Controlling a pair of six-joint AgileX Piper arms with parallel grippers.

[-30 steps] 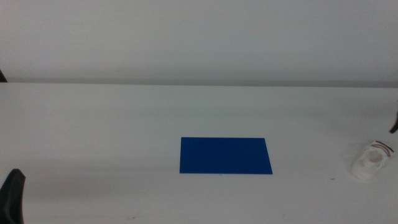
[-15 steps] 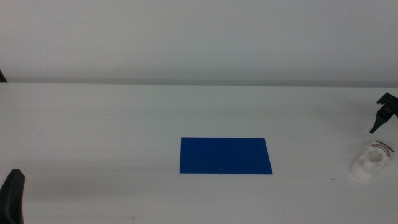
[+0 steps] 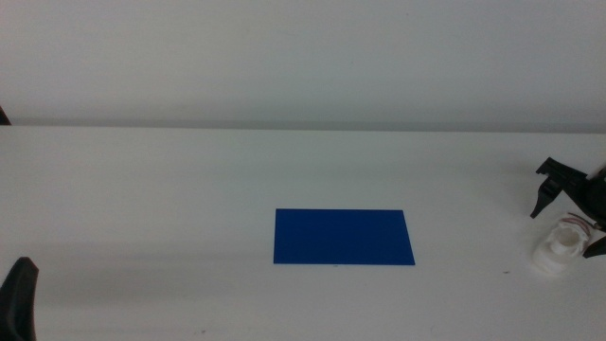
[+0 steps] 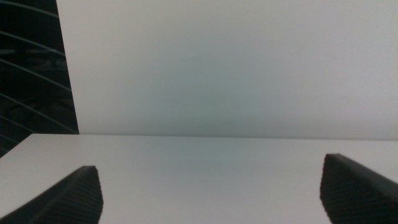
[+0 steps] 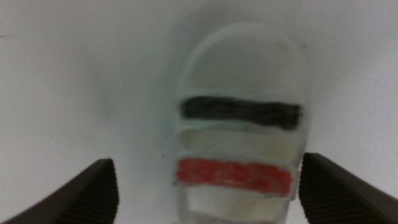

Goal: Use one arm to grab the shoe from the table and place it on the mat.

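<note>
Now I am holding the right gripper (image 3: 571,220) spread wide over the shoe (image 3: 561,250) — it is lying near the table's (image 3: 189,189) right edge, well apart from the mat (image 3: 344,237). Left gripper (image 4: 211,193) is waiting low, also open.

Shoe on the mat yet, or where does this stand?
Not yet. Nothing is placed: the mat lies bare mid-table, and the shoe sits on the table near its right edge. In hand: the right claw, jaws open, hovers over the shoe, not gripping. Left: grasp, carry, set down. The left claw waits.
</note>
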